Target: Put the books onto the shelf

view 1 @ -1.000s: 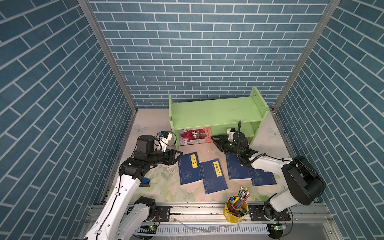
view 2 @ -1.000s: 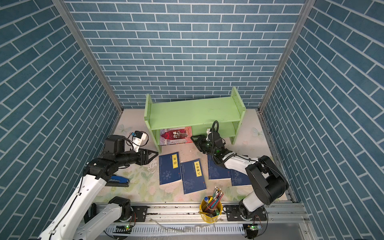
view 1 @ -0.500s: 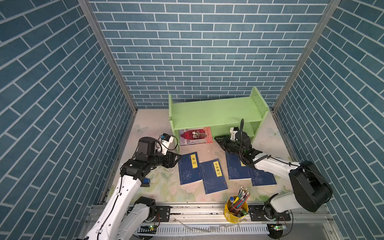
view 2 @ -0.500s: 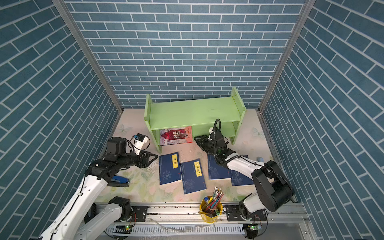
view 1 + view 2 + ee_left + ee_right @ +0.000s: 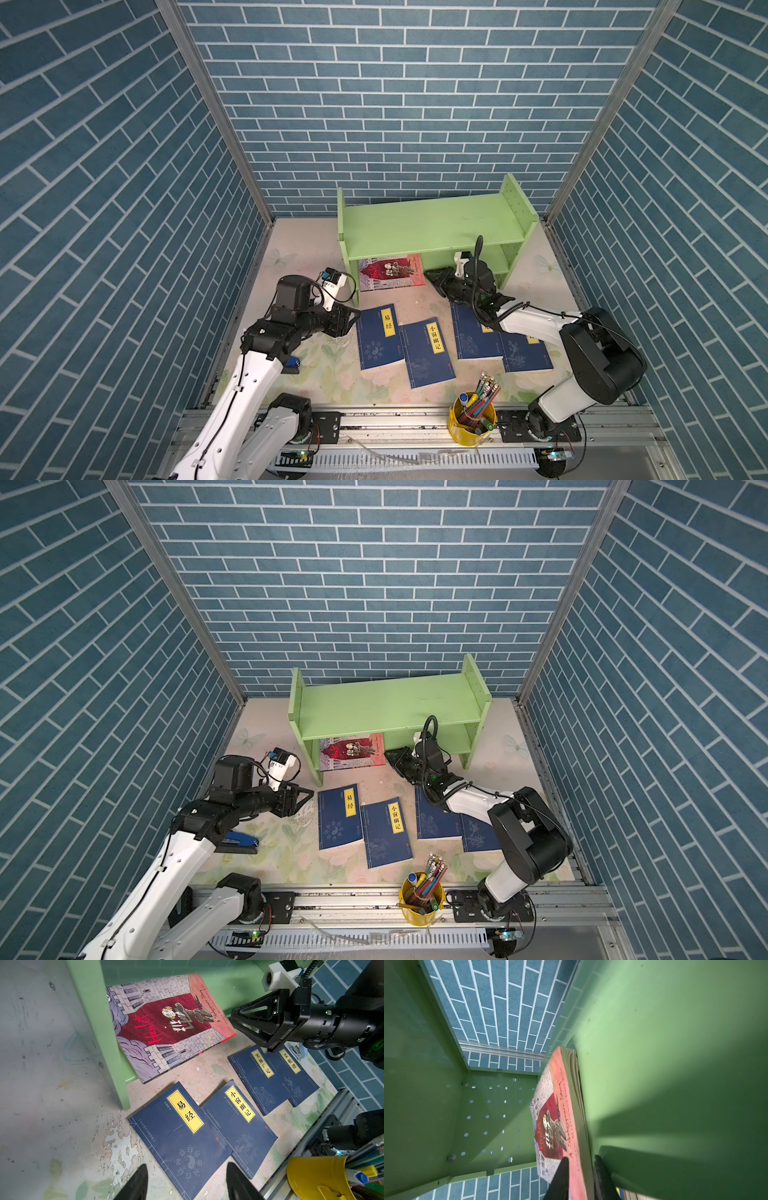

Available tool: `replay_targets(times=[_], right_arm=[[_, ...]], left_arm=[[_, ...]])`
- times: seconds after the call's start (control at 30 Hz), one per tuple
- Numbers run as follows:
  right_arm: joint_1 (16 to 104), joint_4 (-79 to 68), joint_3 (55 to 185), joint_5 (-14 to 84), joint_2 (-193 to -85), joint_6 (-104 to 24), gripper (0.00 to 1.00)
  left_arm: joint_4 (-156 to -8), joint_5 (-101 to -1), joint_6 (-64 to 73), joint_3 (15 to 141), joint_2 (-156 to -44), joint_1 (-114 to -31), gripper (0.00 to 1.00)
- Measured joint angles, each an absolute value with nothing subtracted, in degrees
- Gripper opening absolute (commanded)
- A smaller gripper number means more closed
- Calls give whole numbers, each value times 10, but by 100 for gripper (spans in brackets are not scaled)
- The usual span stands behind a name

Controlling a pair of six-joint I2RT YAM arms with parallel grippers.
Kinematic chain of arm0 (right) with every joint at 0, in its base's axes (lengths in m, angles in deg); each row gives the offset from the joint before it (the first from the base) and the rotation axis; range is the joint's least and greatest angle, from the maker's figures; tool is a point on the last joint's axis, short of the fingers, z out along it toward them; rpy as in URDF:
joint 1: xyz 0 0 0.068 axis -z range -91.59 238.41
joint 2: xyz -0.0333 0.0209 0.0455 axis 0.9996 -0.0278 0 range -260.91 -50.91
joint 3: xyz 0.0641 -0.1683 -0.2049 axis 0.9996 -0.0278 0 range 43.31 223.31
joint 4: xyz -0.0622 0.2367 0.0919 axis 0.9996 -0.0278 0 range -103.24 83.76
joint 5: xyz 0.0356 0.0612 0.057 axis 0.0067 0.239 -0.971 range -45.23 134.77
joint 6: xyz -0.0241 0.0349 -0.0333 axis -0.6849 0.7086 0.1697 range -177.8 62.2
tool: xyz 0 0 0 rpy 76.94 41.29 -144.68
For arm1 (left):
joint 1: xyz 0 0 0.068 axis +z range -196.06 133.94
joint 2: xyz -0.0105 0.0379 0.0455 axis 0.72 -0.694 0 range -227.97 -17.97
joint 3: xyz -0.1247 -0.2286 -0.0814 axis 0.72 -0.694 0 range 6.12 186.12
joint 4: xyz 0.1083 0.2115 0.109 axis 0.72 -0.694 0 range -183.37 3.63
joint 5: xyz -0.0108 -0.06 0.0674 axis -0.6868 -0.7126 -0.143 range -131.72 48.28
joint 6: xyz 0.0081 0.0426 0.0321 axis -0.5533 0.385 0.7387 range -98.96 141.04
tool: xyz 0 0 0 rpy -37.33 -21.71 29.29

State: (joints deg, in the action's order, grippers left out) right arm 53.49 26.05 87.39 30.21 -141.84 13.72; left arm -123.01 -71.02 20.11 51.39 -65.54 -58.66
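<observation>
From the left: left gripper (image 5: 187,1183), spread wide and empty, hanging over the table (image 5: 52,1105) just to the left of the leftmost navy book (image 5: 180,1132).

Next along, flat on the table in a ragged row: second navy book (image 5: 239,1126), close beside the first. Then third navy book (image 5: 259,1078) and fourth navy book (image 5: 295,1076), close together likewise. All four thin, dark, yellow title labels up, lengthwise front to back. None on the shelf (image 5: 428,226) yet.

Behind them, at the shelf's left end: red-and-grey book (image 5: 390,272), a slim soft paperback, face up on the lower tier. Spine to the front, overhanging the board's front edge, long axis along the shelf.

Directly to its right, in line with that axis: right gripper (image 5: 581,1158), astride the book's short page edge, one finger over the cover and one beneath. Looks clamped on it; hard to be sure through the blur of the right wrist view. Plainly the nearer arm for this book.

Judged next: push back onto the board, keeping level, to avoid sagging or snagging the floppy overhang.
</observation>
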Motion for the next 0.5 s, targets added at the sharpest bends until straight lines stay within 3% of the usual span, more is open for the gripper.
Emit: replay_targets(times=[0.5], right_arm=[[534,320,896,281,-1471,150,21]], left_arm=[[-1199,-603,231,475,-660,-587,62]])
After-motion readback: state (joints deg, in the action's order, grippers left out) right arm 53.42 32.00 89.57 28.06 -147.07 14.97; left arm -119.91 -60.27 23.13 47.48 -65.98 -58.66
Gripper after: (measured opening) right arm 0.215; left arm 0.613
